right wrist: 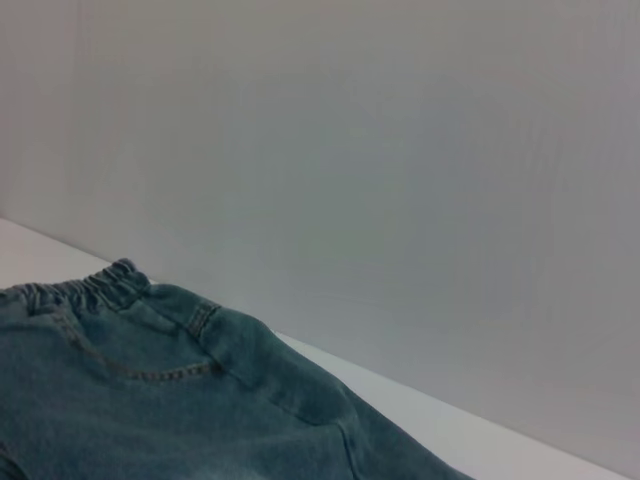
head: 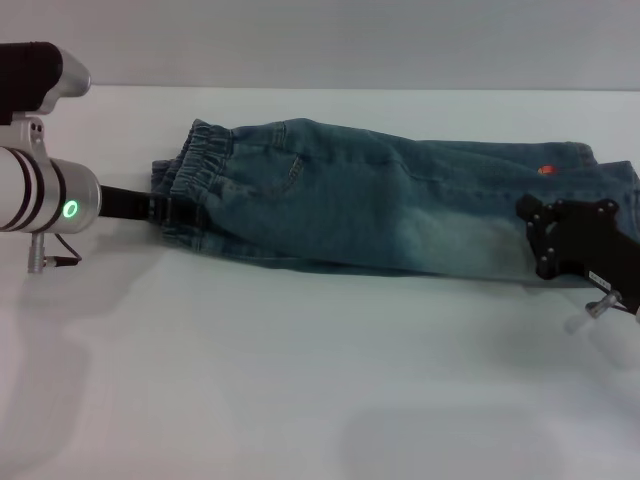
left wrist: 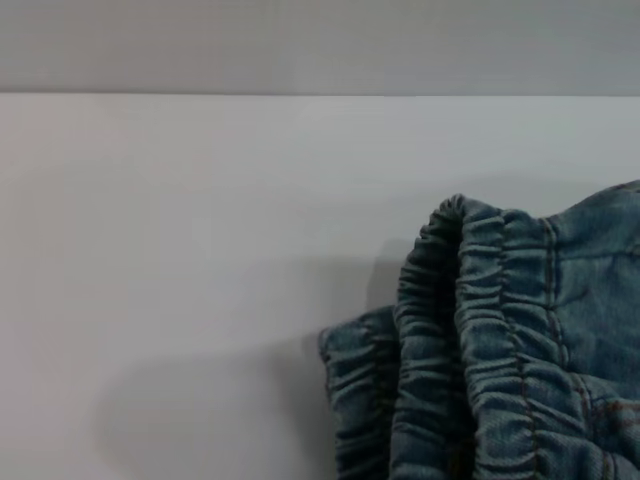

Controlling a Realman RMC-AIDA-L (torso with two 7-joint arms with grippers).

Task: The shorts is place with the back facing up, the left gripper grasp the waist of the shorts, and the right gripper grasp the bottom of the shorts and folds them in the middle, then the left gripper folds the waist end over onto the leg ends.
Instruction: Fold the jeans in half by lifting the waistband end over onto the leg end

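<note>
The shorts (head: 390, 205) lie on the white worktop (head: 300, 380) in front of me. They already look folded in half the long way, one leg on top of the other. Their long side runs across me, from my left to my right.

The waist (head: 195, 180) is at my left end. It is the bunchy, stretchy band. My left gripper (head: 165, 210) is right there, touching the near corner of the waist. I cannot tell for sure if it is pinched shut on the band or still open.

The bottom of the shorts (head: 615, 185) is at my right end, close to the little orange tag (head: 545, 170). My right gripper (head: 560, 240) sits on top of the leg ends there. I cannot tell if it is open or closed.

The next move is for my left arm, because it is the one next to the waist. The leg ends are far away to the right. So I think I must lift the waist and carry it sideways, all along the shorts, and lay it down on the leg ends.
</note>
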